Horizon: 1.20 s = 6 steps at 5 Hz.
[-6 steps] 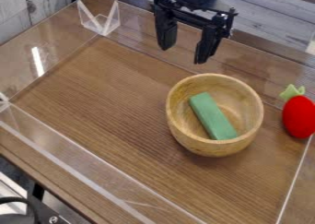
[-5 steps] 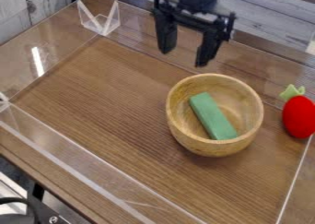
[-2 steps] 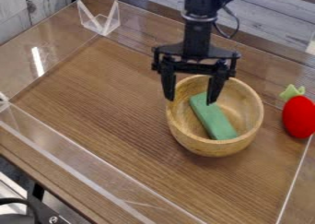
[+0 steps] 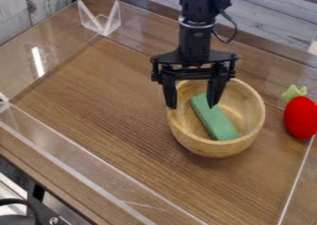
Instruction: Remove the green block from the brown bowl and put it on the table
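Gripper point(image 4: 194, 101), one, jaws spread, was poised over the brown bowl point(image 4: 187, 139), seemingly to straddle the green block point(image 4: 214, 118).

Tabletop cam: one view, looking down at an angle

So there's just the single camera view here. It sits above the near side of the table point(image 4: 93, 118), facing the far side and tilted pretty steeply down. It's close enough that the brown bowl point(image 4: 186, 141) takes up a good chunk right of center, and the tabletop runs out of frame at the near edge.
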Each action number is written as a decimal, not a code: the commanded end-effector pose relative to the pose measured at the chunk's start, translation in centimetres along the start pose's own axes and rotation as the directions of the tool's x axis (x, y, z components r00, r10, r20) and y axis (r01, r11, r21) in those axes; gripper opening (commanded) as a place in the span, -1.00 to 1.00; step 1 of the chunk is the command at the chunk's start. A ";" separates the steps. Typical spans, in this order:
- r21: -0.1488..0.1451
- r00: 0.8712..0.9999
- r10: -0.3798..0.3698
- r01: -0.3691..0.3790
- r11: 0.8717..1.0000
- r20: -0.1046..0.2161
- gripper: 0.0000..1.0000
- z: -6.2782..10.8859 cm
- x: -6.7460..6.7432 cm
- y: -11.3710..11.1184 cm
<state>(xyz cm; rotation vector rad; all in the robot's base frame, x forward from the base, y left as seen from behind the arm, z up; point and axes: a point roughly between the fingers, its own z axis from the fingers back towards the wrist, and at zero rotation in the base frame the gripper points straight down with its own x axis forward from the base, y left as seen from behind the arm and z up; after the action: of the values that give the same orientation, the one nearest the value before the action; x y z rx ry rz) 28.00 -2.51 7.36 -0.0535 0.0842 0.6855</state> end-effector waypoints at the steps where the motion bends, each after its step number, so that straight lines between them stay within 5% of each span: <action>1: -0.048 0.999 0.012 -0.009 0.999 0.051 1.00 1.4 0.8 -0.5; 4: -0.058 0.988 0.137 -0.133 0.989 0.072 1.00 -2.0 1.9 -2.5; 6: -0.055 0.975 0.203 -0.199 0.978 0.093 1.00 -1.3 1.3 -4.1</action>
<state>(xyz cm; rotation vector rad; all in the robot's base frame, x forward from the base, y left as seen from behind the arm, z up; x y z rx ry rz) 30.74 -4.75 4.63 -0.0302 0.0213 0.8981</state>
